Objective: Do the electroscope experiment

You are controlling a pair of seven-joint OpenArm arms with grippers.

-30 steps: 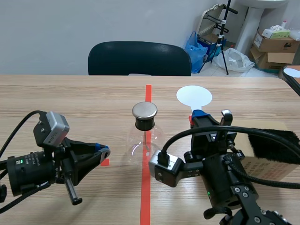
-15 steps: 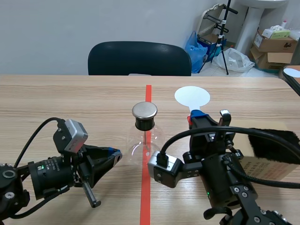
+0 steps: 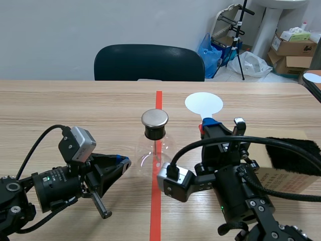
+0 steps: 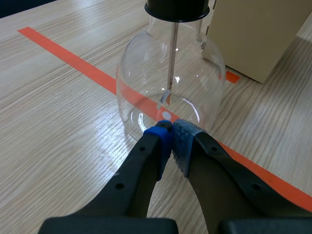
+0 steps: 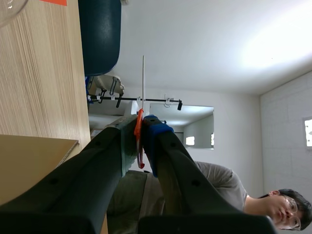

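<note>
The glass flask (image 4: pixel 146 73) stands on the desk (image 3: pixel 75 105) just ahead of the left gripper (image 4: pixel 170 127), whose fingers are pressed together on nothing. The right gripper (image 5: pixel 140 124) clamps a white paddle (image 3: pixel 203 104) level.

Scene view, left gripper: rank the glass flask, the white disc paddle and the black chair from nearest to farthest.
From the left gripper:
1. glass flask, just ahead of its shut tips, mid-table.
2. white disc paddle, held up in the right gripper, past the flask on the right.
3. black chair, beyond the far edge of the table.
</note>
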